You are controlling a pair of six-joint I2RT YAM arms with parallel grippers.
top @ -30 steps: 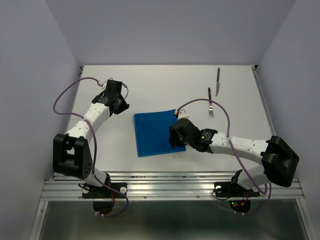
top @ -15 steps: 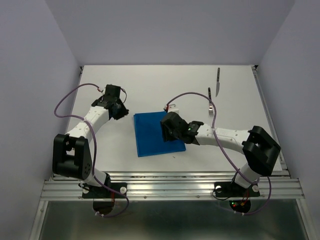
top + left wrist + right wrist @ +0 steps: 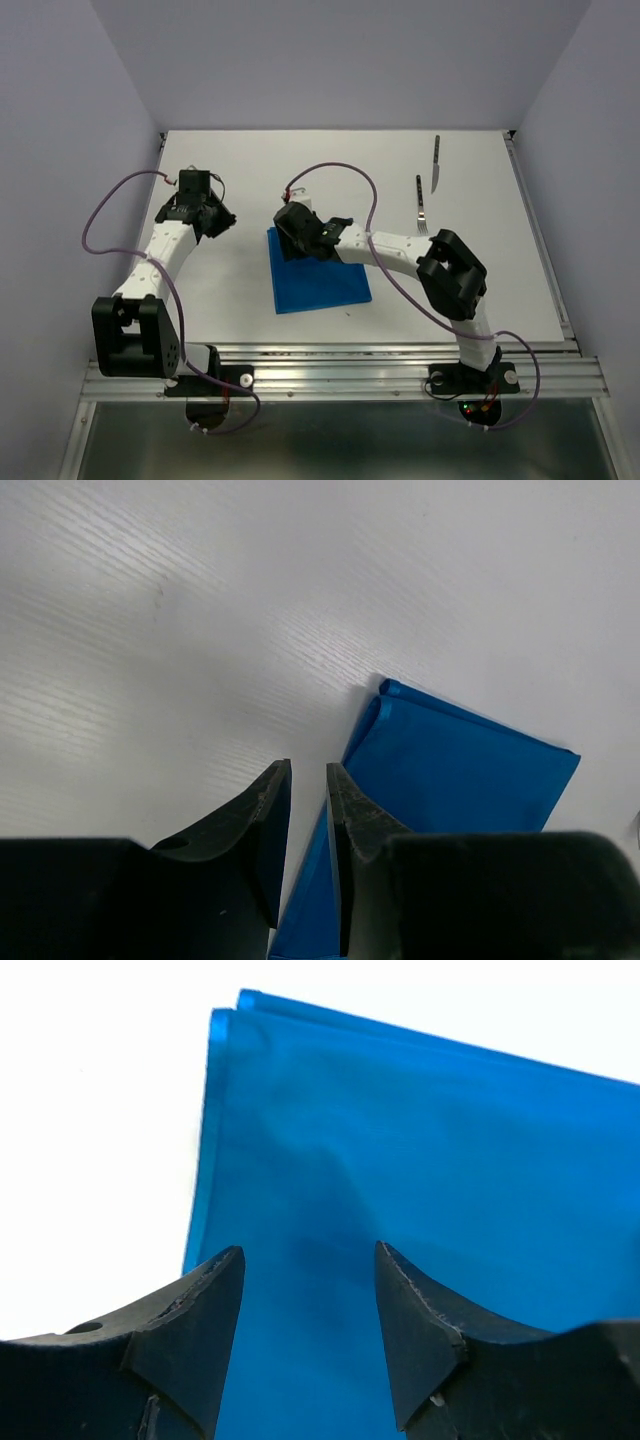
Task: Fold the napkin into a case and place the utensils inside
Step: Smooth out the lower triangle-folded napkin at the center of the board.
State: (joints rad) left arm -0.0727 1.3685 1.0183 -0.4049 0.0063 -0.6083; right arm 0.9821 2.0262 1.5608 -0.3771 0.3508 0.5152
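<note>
Okay, napkin (image 3: pixel 322 275) lies flat mid-table, a bit toward the near edge. It is folded into a squarish block, its sides skewed to the table (image 3: pixel 250 160) edges. Two layers show at its far-left corner in the right wrist view, edges slightly offset. Not a narrow case yet.

Right claw (image 3: pixel 310 1250) hangs over that far-left corner, jaws spread wide with nothing between them, only blue cloth below. Can't tell if the tips touch the cloth. The right arm reaches in over the napkin's far side from the near right.

Left claw (image 3: pixel 307 770) sits left of the napkin over bare table, pointing at it. Its jaws are a thin slit apart, gripping nothing. In its wrist view the napkin's corner lies just past the tips.

Fork (image 3: pixel 422 208) and knife (image 3: pixel 436 163) lie on the far right of the table, well apart from the napkin, both running roughly near-to-far. The fork is nearer, tines toward the arms. The knife is farther back and slightly right, close to the fork but not touching. Both claws are well apart from them.
</note>
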